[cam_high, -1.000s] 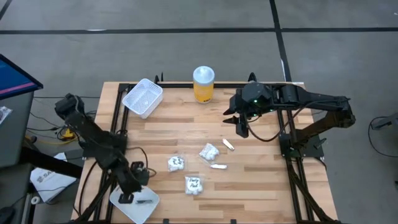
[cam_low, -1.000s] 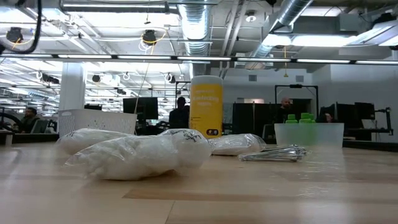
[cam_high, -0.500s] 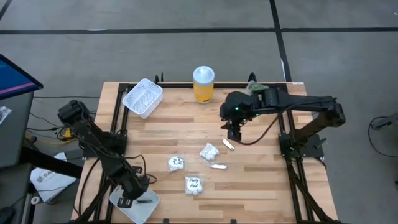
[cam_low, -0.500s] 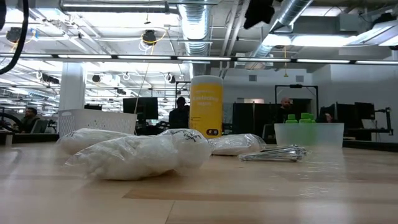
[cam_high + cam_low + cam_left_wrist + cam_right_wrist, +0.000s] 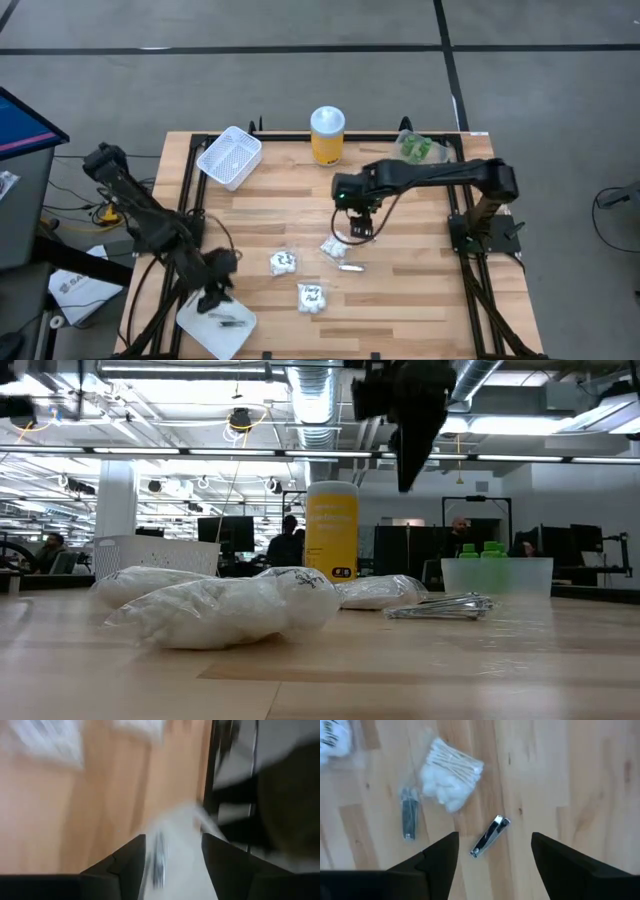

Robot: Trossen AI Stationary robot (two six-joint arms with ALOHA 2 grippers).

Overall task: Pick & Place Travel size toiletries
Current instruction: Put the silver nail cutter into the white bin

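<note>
Slim silvery nail clipper lies on the wooden bench directly below the right gripper, long axis diagonal between released fingers. Far nearer than the left gripper, parted, empty, over the white tray.

High view: overhead, slanting down, far enough to take in the whole bench and both arms. Low view: at bench-top level, looking level across into the room, very close to the white packets; the yellow jar shows here and from above. Right wrist view: looks down past its claw at the nail clippers, close. Left wrist view: blurred, close over the bench edge and a white tray.
</note>
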